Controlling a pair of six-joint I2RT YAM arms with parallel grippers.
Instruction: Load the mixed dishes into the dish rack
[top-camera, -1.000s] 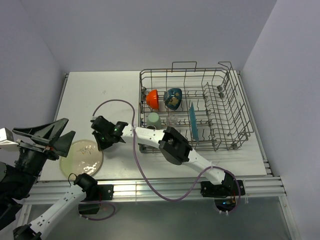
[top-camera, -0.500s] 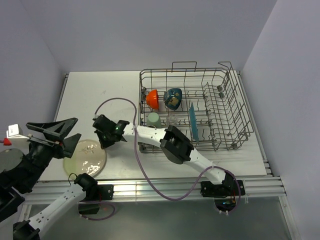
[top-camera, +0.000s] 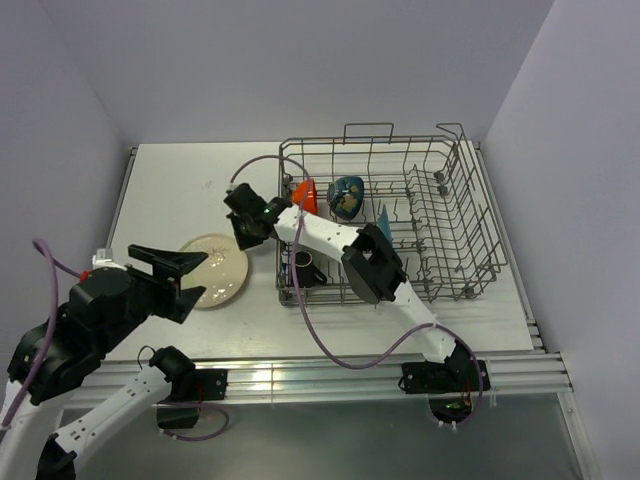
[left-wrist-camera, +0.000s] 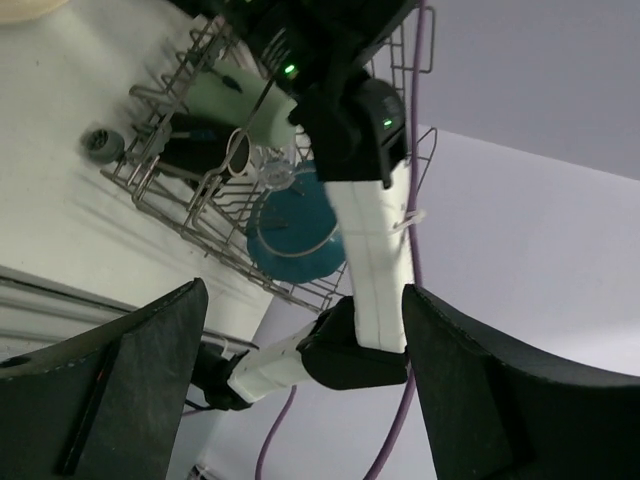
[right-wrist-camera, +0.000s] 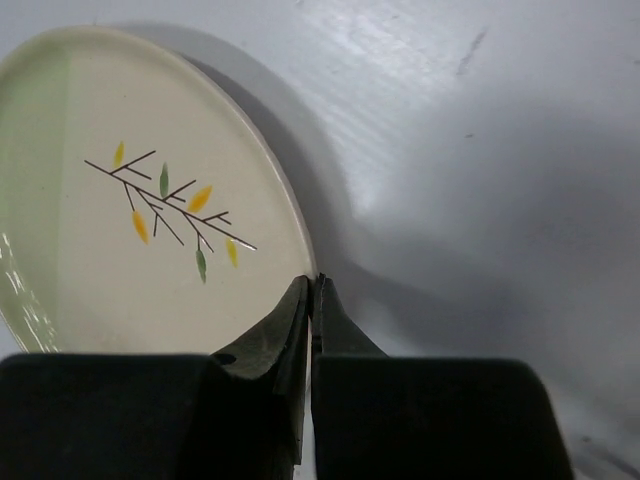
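The cream plate (top-camera: 212, 270), painted with a leafy twig (right-wrist-camera: 150, 200), is pinched at its rim by my right gripper (top-camera: 246, 226) (right-wrist-camera: 315, 285), which is shut on it. The plate is just left of the dish rack (top-camera: 368, 128), and the shadow under its held edge suggests that edge is raised. In the rack are the orange bowl (top-camera: 305, 196), blue bowl (top-camera: 346, 195), teal plate (top-camera: 385, 228) (left-wrist-camera: 295, 225), dark brown mug (top-camera: 303, 270) (left-wrist-camera: 200, 150), pale green mug (left-wrist-camera: 240, 100) and clear glass (left-wrist-camera: 275, 175). My left gripper (top-camera: 195, 288) (left-wrist-camera: 300, 290) hangs open over the table's near left, holding nothing.
The white table (top-camera: 170, 190) ends at a metal rail (top-camera: 300, 375) along the near side. Purple cables (top-camera: 330, 345) loop off the right arm, which stretches across the rack's front left corner. Grey walls close in on the left, back and right.
The right gripper closed on the cream plate's rim and carried it up and right towards the rack. The left arm swung rightwards, nearer the plate, with its jaws slightly narrower.
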